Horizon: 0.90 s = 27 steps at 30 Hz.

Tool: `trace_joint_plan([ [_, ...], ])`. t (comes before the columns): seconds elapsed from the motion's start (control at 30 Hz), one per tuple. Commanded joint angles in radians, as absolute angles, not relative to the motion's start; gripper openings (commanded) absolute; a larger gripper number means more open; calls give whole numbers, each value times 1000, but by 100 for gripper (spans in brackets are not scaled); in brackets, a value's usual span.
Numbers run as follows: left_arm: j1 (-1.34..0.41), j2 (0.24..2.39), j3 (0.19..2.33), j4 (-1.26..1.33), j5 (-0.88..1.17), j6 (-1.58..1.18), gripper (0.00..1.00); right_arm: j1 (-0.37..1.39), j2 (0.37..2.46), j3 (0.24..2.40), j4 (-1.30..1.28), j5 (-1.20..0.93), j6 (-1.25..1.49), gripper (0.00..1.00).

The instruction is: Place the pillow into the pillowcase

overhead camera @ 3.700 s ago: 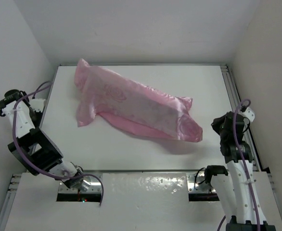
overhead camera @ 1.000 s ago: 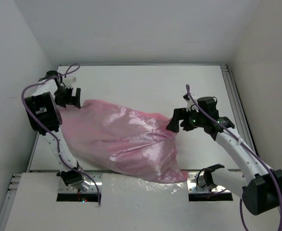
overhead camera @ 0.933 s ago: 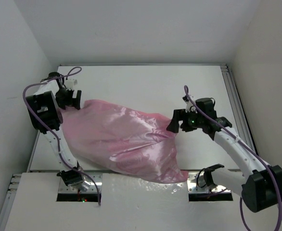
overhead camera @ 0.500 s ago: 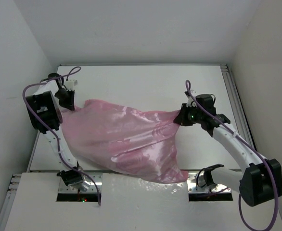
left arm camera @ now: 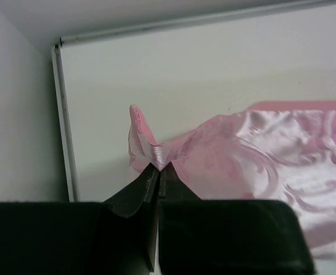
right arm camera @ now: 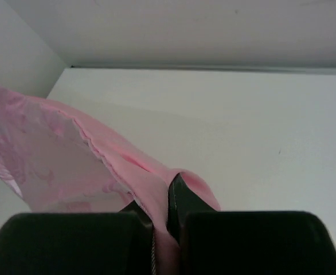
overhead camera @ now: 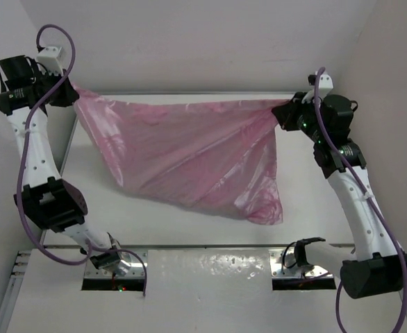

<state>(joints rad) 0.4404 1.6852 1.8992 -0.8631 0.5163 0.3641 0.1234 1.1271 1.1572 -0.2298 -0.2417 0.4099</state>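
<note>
Half a second ago the pillowcase point(overhead camera: 189, 149) was already stretched between the two grippers, but lower and nearer the arm bases. Now both arms are raised, and the cloth hangs spread between them like a sheet on a line. Nearest the arm bases, its low corner sags down on the right side in a crumpled pink fold. It is close over the table, but whether it touches cannot be told. From that corner the satin rises in long slanting creases, wider toward the top, shiny and faintly patterned with roses. The top edge is pulled nearly straight from left to right, above the far part of the table. At the left end of that edge, the left gripper point(left arm camera: 158, 173) has its fingers pressed together on a small pinch of the corner. A little tuft of pink stands up past the tips. At the right end, the right gripper point(right arm camera: 169, 195) is likewise closed tight, with a folded bit of hem caught between its fingers and the cloth trailing off to its left. Whether anything is inside the pillowcase cannot be made out.
</note>
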Motion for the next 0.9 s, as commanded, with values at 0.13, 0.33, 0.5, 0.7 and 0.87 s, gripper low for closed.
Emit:
trace_joint_plan([
  [0.13,451,1592,1890,-718,572,296,0,106,1094,1256,-132,-181,376,0],
  [0.33,563,1603,2219,-624,551,79,0,17,1109,1436,-190,-74,342,0],
  [0.5,644,1563,2344,-615,569,23,0,-34,1075,1476,-244,-17,310,0],
  [0.7,710,1464,2332,-595,574,20,0,-34,993,1471,-290,43,298,0],
  [0.87,747,1402,2365,-600,486,46,0,-32,925,1525,-371,104,272,0],
])
